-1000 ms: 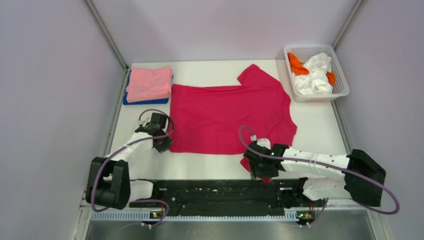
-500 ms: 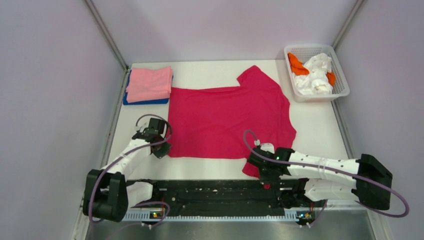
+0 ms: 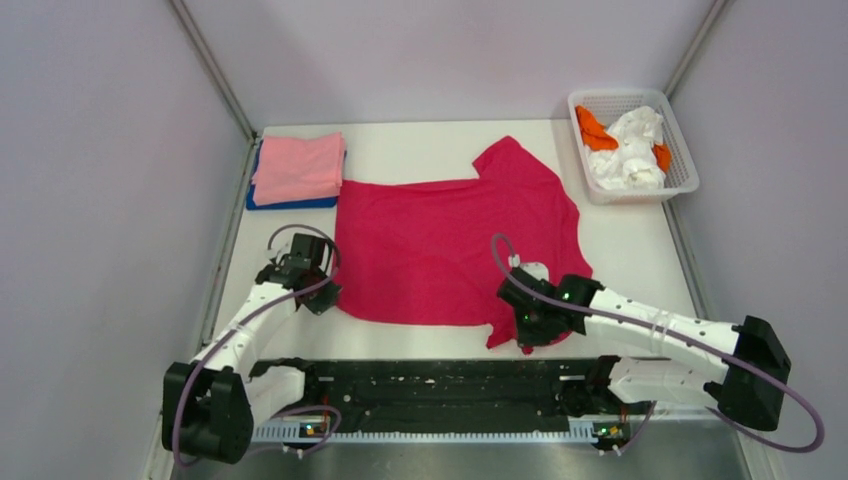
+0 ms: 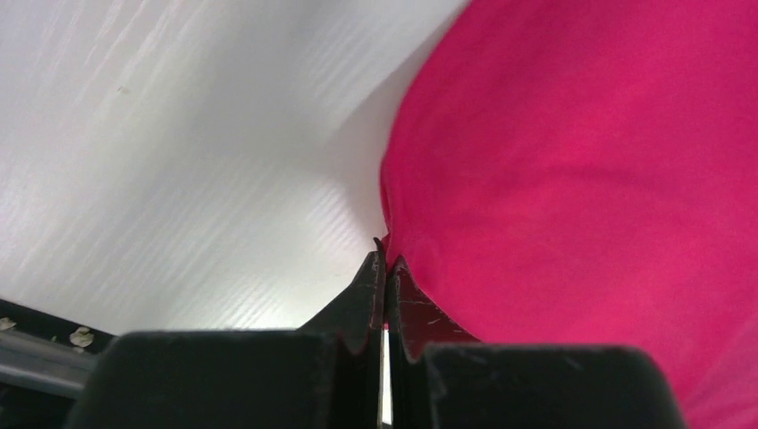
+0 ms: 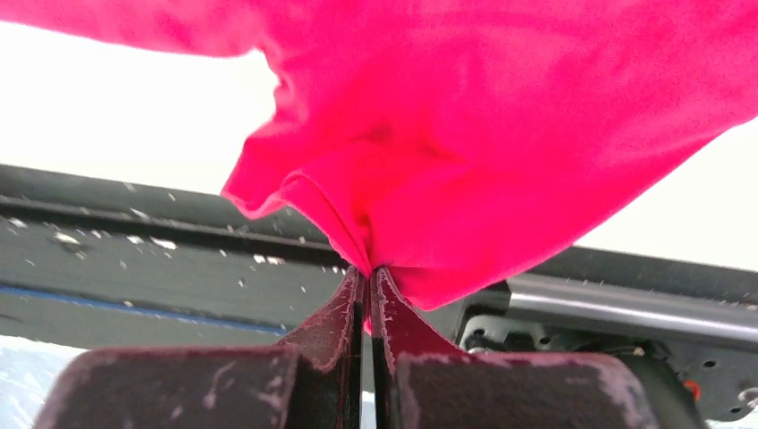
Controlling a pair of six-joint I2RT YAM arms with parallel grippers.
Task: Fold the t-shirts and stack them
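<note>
A large crimson-red t-shirt point(image 3: 450, 240) lies spread on the white table, one sleeve pointing to the far side. My left gripper point(image 3: 322, 298) is shut on its near left corner point(image 4: 393, 241). My right gripper point(image 3: 527, 335) is shut on the bunched near right sleeve point(image 5: 375, 232), lifted off the table. A folded light pink t-shirt point(image 3: 298, 165) rests on a folded deep blue t-shirt point(image 3: 290, 203) at the far left.
A white basket point(image 3: 684, 160) at the far right corner holds crumpled white and orange cloth point(image 3: 628, 145). The black mounting rail point(image 3: 440, 385) runs along the near edge. Enclosure walls point(image 3: 120, 200) stand on both sides.
My right gripper has shut on the red shirt's sleeve and lifted it away from the near edge. The left gripper has crept closer to the rail with its corner, and the near hem moved with it.
</note>
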